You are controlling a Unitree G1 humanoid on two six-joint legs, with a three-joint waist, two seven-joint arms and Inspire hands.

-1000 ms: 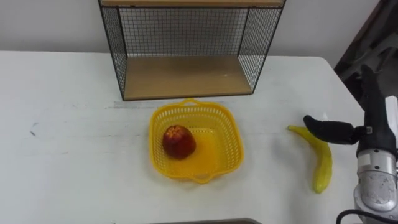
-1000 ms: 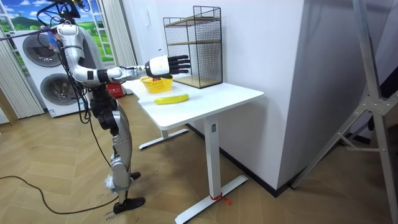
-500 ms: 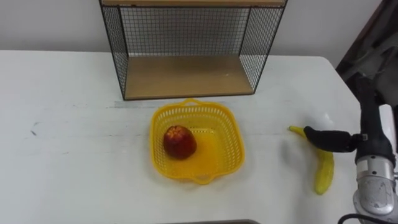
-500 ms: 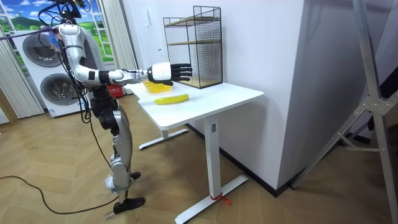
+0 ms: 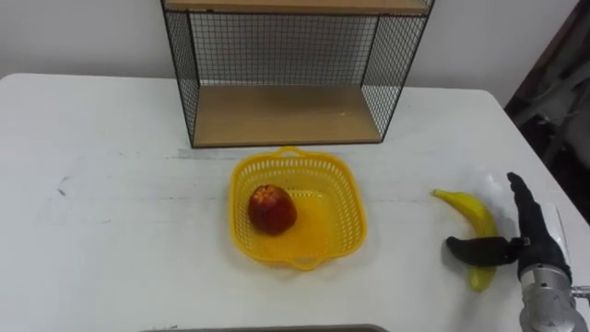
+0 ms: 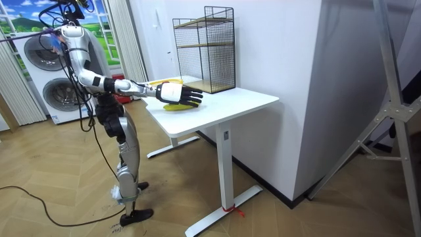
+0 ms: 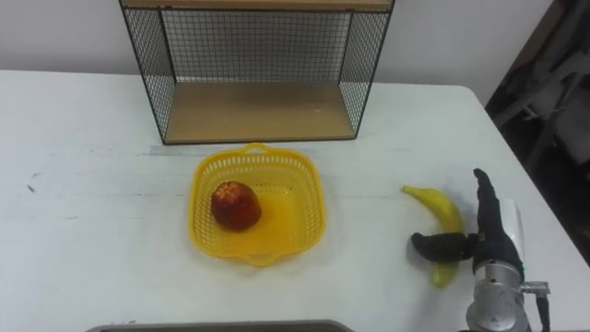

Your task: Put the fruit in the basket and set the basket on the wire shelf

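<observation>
Near the right edge of the tabletop (image 5: pixel 111 231), towards its front corner, the right hand (image 5: pixel 533 249) hangs over the near end of the banana (image 5: pixel 470 210). Its fingers (image 5: pixel 518 198) are straight and spread wide, the thumb reaches across the fruit, and nothing is held yet. The step in hand looks to be the pickup of this last loose fruit. To do it well, the hand should shift a little along the banana towards its thicker middle, come down until the palm meets the skin, and only then curl round it across its length. A pinch at the tapered tip would likely let it swing or slip. After that the lift needs to clear the rim of the yellow basket (image 5: pixel 355 221), and the free right half beside the red fruit (image 5: pixel 272 209) is the natural place to lay it. The banana is yellow, smooth and gently curved, lying flat with its stem end pointing back towards the basket, well apart from it. The wire shelf (image 5: pixel 286 115) stands just behind the basket at the back edge.
</observation>
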